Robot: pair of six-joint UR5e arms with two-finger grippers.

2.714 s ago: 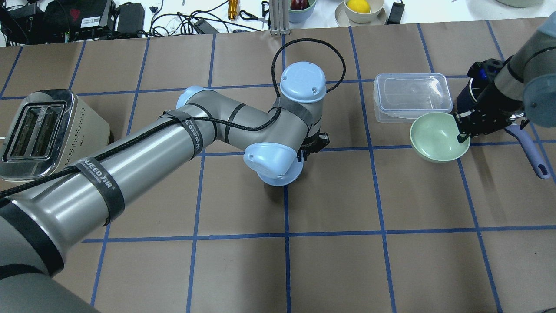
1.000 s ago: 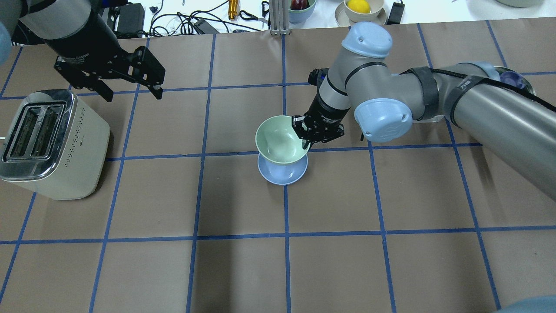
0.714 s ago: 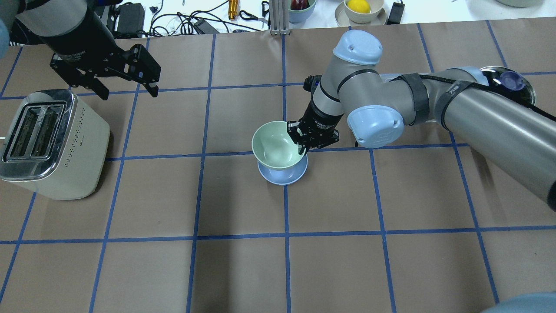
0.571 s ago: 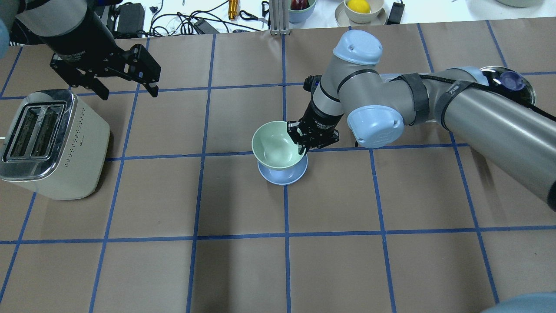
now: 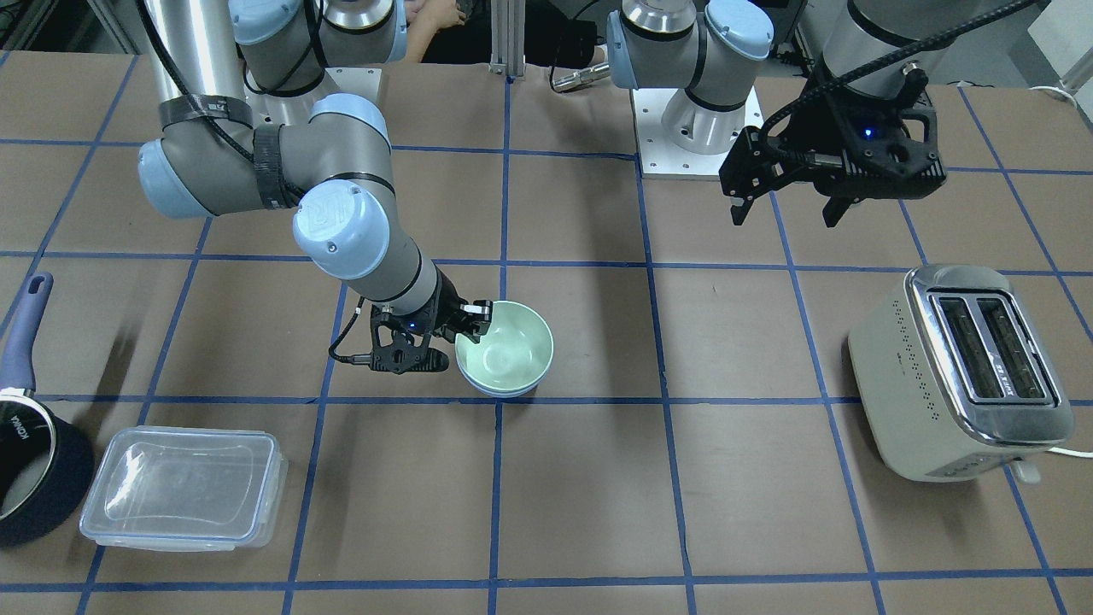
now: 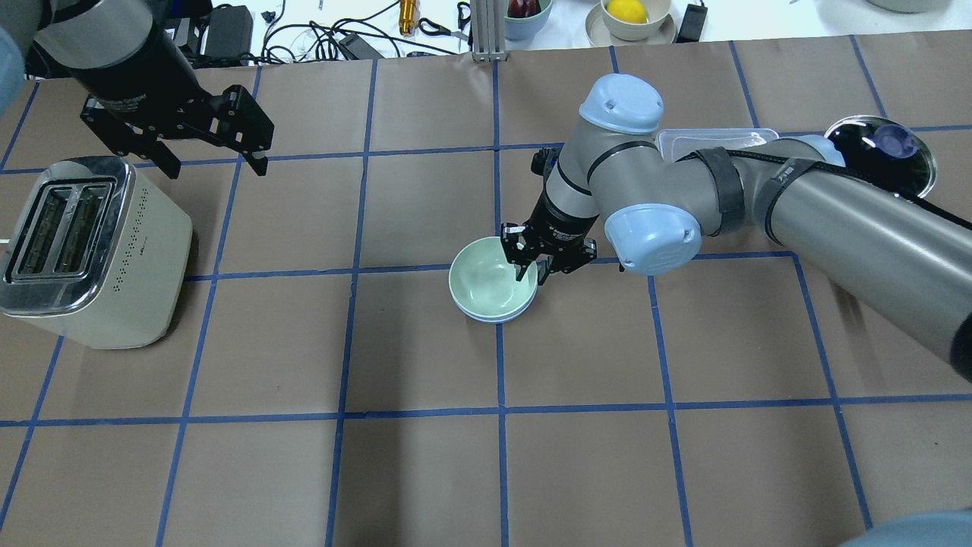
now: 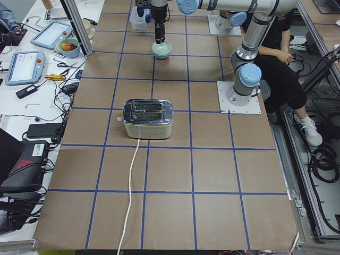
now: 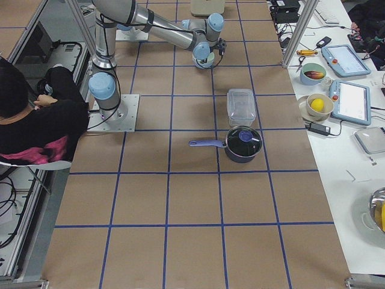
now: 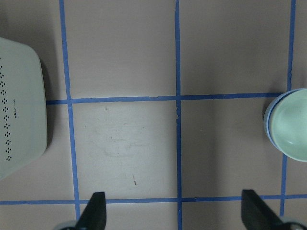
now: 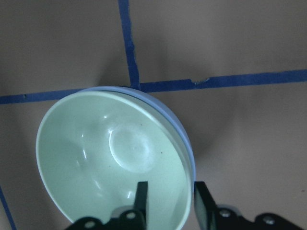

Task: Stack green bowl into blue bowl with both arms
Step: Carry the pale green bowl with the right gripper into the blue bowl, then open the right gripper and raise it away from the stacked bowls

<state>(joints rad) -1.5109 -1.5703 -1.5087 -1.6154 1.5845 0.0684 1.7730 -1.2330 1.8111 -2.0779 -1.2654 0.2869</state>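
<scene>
The pale green bowl (image 6: 486,281) sits nested inside the pale blue bowl (image 6: 495,317) at the table's middle; only the blue rim shows under it. Both bowls also show in the front view, green (image 5: 508,350) over blue (image 5: 504,391). My right gripper (image 6: 531,275) is open and straddles the bowls' right rim. In the right wrist view one finger (image 10: 141,196) is inside the green bowl (image 10: 115,158) and the other is outside the blue rim (image 10: 184,134), with gaps to the rim. My left gripper (image 6: 209,156) is open and empty, high above the table near the toaster.
A cream toaster (image 6: 83,251) stands at the left. A clear lidded container (image 5: 184,487) and a dark saucepan (image 5: 30,461) with a blue handle lie on the right arm's side. Cables, devices and bowls with fruit line the far table edge.
The right gripper has lowered the green bowl fully into the blue bowl and opened its fingers off the rim. The left gripper has drifted slightly further left.
</scene>
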